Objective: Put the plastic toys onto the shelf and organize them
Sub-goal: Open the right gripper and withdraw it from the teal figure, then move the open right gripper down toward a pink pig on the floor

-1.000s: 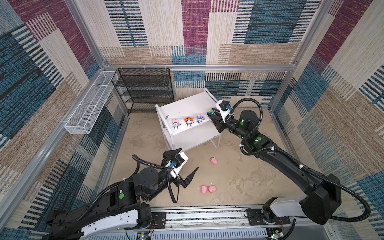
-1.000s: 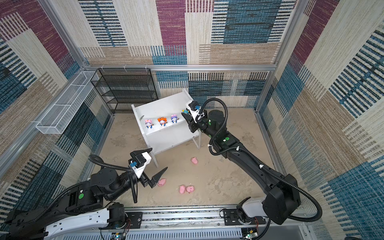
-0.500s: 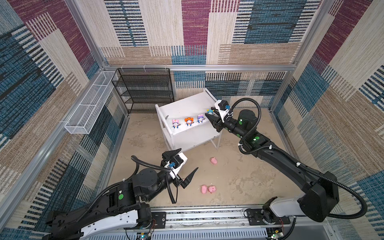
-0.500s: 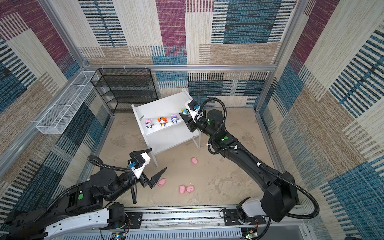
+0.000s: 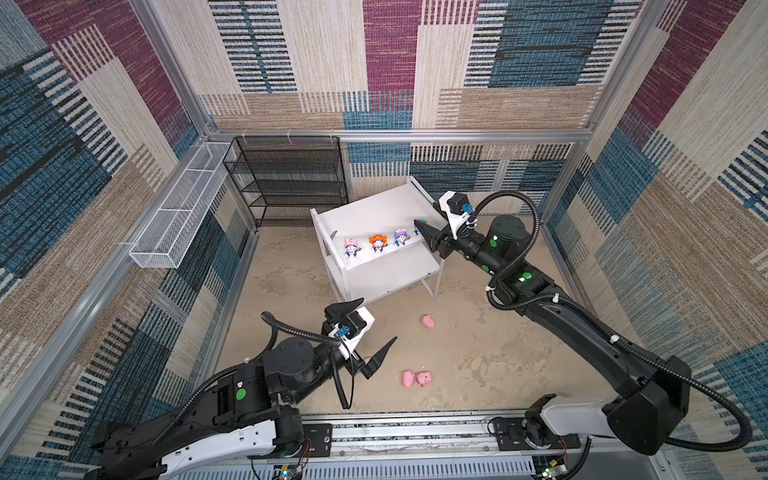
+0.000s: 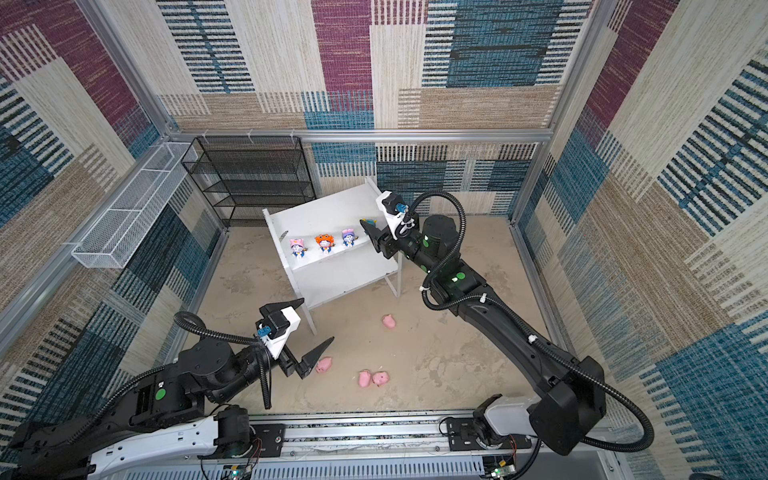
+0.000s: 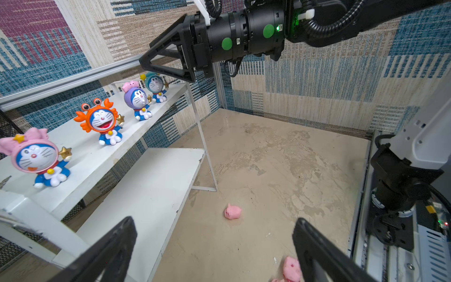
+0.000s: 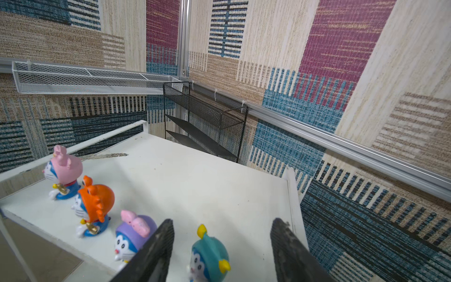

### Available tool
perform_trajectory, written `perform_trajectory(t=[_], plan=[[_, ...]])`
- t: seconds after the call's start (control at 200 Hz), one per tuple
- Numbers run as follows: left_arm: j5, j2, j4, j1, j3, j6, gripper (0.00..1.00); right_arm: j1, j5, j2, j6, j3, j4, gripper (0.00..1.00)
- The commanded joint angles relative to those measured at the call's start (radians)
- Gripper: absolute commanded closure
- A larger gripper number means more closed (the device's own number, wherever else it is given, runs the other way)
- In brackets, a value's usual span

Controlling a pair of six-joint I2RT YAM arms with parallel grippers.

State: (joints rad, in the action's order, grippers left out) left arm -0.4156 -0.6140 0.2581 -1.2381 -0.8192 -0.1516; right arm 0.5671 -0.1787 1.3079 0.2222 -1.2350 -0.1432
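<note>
At the shelf top board, the right gripper stands with jaws spread, clear of the teal-hooded figurine upright between them. The left gripper, jaws wide and empty, hovers over the floor. The nearest pink pig lies at its six o'clock (far from the right gripper), likely its next pick.

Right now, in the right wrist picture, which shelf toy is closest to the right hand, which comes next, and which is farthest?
1. Teal-hooded figurine: inside the open right hand, at the near end of the shelf.
2. Purple-hooded figurine: right beside the hand.
3. Orange-hooded figurine: further along the row.
4. Pink-hooded figurine: at the row's far end.
</note>
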Motion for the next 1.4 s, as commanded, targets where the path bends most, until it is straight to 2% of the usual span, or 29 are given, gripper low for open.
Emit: perform_trajectory(t=[0.0, 0.105, 0.25, 0.476, 0.521, 0.646, 0.696, 0.791, 0.887, 0.982, 1.227, 1.332, 1.398], plan=[[-0.007, 0.0, -0.016, -0.001, 0.002, 0.019, 0.0, -0.001, 0.015, -0.057, 0.002, 0.006, 0.035, 0.28], [-0.009, 0.0, 0.015, 0.0, 0.015, 0.042, 0.0, -0.001, 0.011, -0.145, -0.018, 0.065, 0.101, 0.21], [-0.012, 0.013, 0.049, -0.001, 0.055, 0.112, 0.0, 0.001, -0.007, -0.35, -0.074, 0.246, 0.157, 0.09], [0.001, 0.001, 0.092, 0.0, 0.149, 0.242, 0.0, 0.014, -0.066, -0.56, -0.257, 0.514, 0.322, 0.03], [0.004, -0.001, 0.087, -0.001, 0.175, 0.273, 0.0, 0.014, -0.092, -0.583, -0.303, 0.58, 0.32, 0.0], [0.03, 0.002, 0.024, 0.0, 0.269, 0.339, 0.0, 0.017, -0.176, -0.613, -0.414, 0.764, 0.254, 0.0], [0.037, 0.001, -0.006, 0.0, 0.303, 0.372, 0.0, 0.023, -0.133, -0.616, -0.492, 0.821, 0.22, 0.0], [0.055, -0.004, -0.054, 0.0, 0.354, 0.416, 0.0, 0.024, -0.078, -0.566, -0.586, 0.872, 0.178, 0.0], [0.056, -0.015, -0.071, 0.0, 0.374, 0.442, 0.0, 0.025, -0.016, -0.465, -0.603, 0.866, 0.164, 0.01], [0.05, -0.024, -0.066, 0.0, 0.377, 0.445, 0.0, 0.025, 0.036, -0.334, -0.585, 0.849, 0.132, 0.06], [0.031, 0.001, -0.043, 0.0, 0.385, 0.447, 0.0, 0.025, 0.082, -0.069, -0.513, 0.792, 0.002, 0.2], [0.023, 0.018, -0.033, 0.001, 0.387, 0.441, 0.0, 0.025, 0.201, 0.037, -0.552, 0.734, 0.03, 0.3], [0.016, 0.032, -0.022, 0.002, 0.386, 0.435, 0.0, 0.021, 0.258, 0.078, -0.563, 0.704, 0.04, 0.31]])
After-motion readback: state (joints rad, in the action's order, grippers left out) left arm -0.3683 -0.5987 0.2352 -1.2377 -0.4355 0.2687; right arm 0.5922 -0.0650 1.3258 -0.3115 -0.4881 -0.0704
